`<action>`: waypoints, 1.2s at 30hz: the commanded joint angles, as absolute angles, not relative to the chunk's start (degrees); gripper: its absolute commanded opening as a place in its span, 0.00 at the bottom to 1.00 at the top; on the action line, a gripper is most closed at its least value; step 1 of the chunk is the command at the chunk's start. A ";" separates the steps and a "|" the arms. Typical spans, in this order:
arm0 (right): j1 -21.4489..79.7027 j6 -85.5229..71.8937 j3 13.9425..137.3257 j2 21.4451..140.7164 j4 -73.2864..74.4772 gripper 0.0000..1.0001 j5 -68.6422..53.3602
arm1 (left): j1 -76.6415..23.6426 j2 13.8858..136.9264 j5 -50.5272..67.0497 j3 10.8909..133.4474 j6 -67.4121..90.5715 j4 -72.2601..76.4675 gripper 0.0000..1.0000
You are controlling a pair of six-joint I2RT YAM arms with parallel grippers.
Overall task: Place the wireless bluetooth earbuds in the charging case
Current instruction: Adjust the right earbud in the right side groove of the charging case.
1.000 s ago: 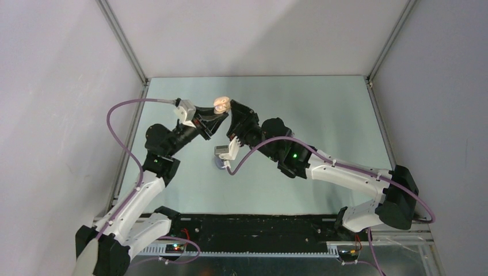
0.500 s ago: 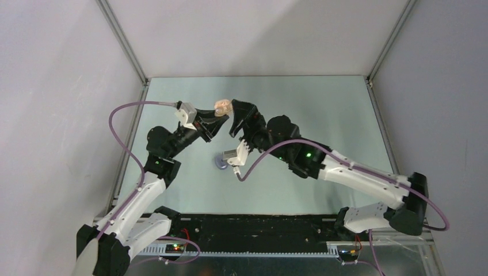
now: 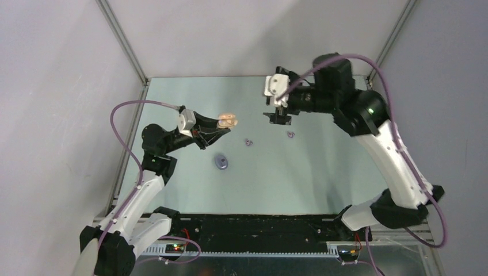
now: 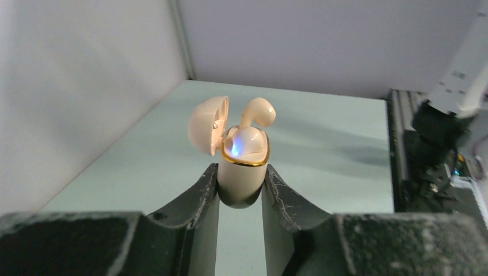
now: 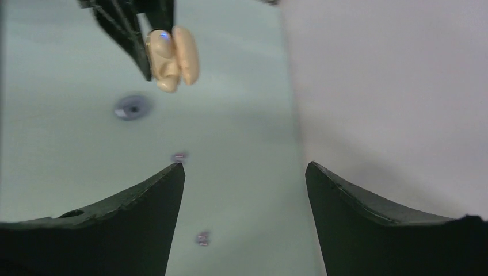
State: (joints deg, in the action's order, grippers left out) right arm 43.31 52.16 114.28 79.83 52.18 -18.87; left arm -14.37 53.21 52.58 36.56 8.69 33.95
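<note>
My left gripper (image 4: 241, 179) is shut on the lower body of a cream-white charging case (image 4: 243, 169), held above the table with its lid (image 4: 206, 123) open. One cream earbud (image 4: 248, 141) sits in the case beside a blue light. A second cream earbud (image 4: 257, 110) sticks up out of it. From above, the case (image 3: 228, 121) shows left of centre. My right gripper (image 3: 280, 118) hangs open and empty, high at the back right, apart from the case. Two purple earbuds (image 3: 248, 142) (image 3: 291, 135) lie on the table.
A closed purple case (image 3: 221, 163) lies on the table below the held case. The right wrist view also shows that purple case (image 5: 133, 107) and the purple earbuds (image 5: 179, 156) (image 5: 202, 238). Grey walls enclose the table on three sides.
My right gripper opened, left the cream case and swung up and back to the right. The left gripper shifted slightly toward the front with the case. Both purple earbuds are now uncovered.
</note>
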 commanded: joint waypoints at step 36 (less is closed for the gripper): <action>45.22 40.04 116.19 95.89 56.06 0.65 -35.98 | -16.58 52.27 66.28 48.95 -21.30 0.35 0.00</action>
